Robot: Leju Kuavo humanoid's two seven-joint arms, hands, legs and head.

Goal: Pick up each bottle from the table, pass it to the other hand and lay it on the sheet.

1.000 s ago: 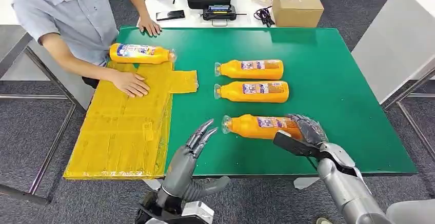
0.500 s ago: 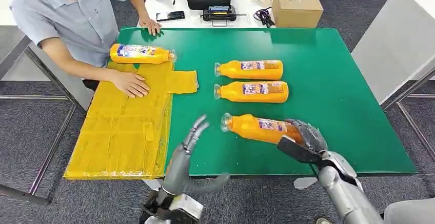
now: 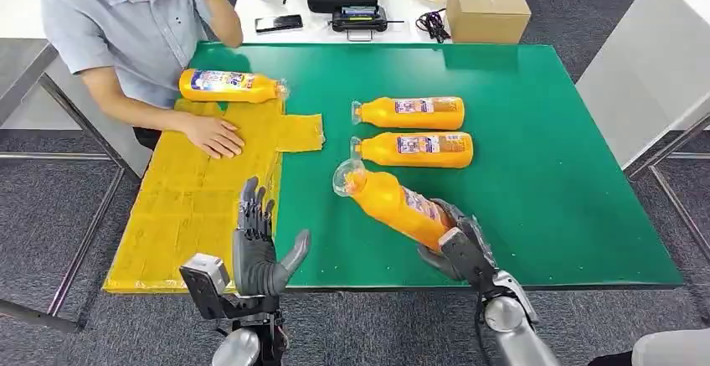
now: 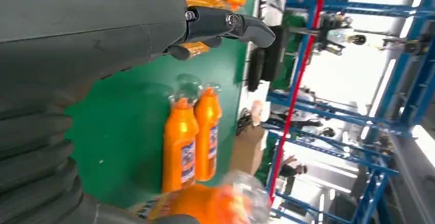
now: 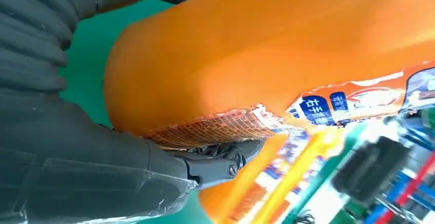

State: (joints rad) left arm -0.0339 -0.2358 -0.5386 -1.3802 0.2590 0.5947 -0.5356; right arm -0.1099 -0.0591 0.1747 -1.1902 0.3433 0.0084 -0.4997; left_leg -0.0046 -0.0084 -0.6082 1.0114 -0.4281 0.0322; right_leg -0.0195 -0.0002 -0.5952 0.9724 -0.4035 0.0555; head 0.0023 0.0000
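The right hand (image 3: 456, 247) is gripping the base end of an orange bottle (image 3: 393, 203), its dark fingers wrapping round the body while the silver forearm is coming up from the table's near edge at about 5 o'clock in the head view. The bottle is tilting off the green table (image 3: 544, 173), its clear cap pointing toward 10 o'clock and its base sitting lower in the hand. In the right wrist view the fingers (image 5: 215, 165) are pressing against the bottle's label.

The left hand (image 3: 255, 244) is standing upright over the table's near edge at about 7 o'clock, holding nothing, fingers stretching straight up and close beside one another with the thumb sticking out toward the held bottle. It is hovering just beside the edge of the yellow sheet (image 3: 201, 215), well apart from the bottle.

Two more orange bottles are lying on their sides on the table, one (image 3: 409, 113) at 12 o'clock and the other (image 3: 414, 150) just nearer, parallel, caps pointing to 9 o'clock. A fourth bottle (image 3: 228, 86) is lying at the sheet's far end, toward 11 o'clock. A person's hand (image 3: 213, 136) is resting flat on the sheet just near that bottle.
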